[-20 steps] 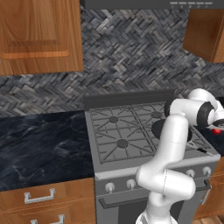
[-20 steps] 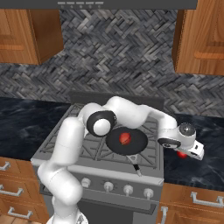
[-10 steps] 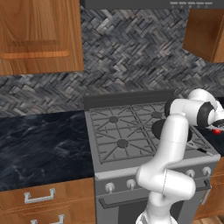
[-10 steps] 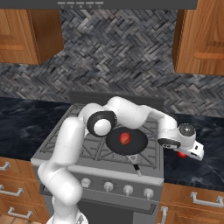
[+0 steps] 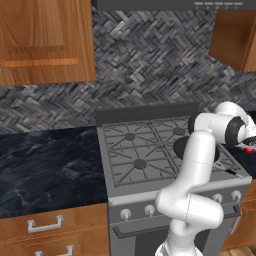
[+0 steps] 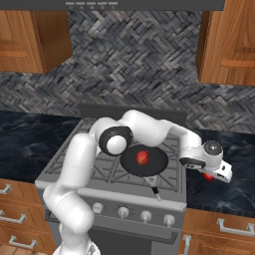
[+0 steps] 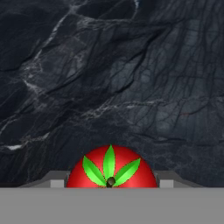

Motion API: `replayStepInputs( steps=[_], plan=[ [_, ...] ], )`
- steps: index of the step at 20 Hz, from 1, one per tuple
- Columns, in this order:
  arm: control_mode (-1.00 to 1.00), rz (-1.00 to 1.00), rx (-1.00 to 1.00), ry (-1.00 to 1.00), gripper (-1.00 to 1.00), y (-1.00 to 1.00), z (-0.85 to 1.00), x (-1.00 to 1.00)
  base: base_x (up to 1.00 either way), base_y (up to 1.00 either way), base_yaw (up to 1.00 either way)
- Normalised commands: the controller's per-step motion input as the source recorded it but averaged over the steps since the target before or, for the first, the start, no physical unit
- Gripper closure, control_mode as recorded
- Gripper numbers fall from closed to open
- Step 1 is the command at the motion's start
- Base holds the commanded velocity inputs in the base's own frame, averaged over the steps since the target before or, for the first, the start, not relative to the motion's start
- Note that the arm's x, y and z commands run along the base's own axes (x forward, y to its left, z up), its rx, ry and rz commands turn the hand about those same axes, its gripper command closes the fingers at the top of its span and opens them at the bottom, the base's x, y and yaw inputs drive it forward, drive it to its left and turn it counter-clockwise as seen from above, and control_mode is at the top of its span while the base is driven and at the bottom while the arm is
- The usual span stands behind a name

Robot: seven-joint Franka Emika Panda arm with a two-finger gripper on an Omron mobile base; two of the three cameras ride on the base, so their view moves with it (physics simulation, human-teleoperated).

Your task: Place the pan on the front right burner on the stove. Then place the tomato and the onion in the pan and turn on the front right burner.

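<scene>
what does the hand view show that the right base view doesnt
Hand view alone: the green stem leaves on top of the tomato, seen from above, and the pale veining in the dark counter around it.

Right base view alone: the pan on the front right burner of the stove with the onion in it, the front knobs, and the tool down at the counter right of the stove.

Both: the red tomato on the black counter, right at the tool.

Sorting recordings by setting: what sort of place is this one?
A rendered home kitchen: a grey gas stove with white front knobs, black marble counter beside it, and wooden cabinets over a herringbone tile backsplash.
</scene>
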Motion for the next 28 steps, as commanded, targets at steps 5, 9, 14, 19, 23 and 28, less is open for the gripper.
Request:
replayStepInputs(
  steps=[5,9,14,19,23,28],
  plan=[
    [-1.0,0.0,0.0,0.0,1.0,0.0,0.0,0.0,0.0,0.0,0.0],
    [-1.0,0.0,0.0,0.0,1.0,0.0,0.16,0.0,0.0,0.0,0.0],
    [-1.0,0.0,0.0,0.0,1.0,0.04,0.52,-0.14,0.0,0.0,0.0],
    [-1.0,0.0,0.0,0.0,1.0,0.03,0.51,-0.24,0.0,0.0,0.0],
    [-1.0,0.0,0.0,0.0,1.0,0.0,0.48,-0.09,0.0,0.0,0.0],
    [-1.0,0.0,0.0,0.0,1.0,0.01,0.31,-0.12,0.0,0.0,0.0]
  ],
)
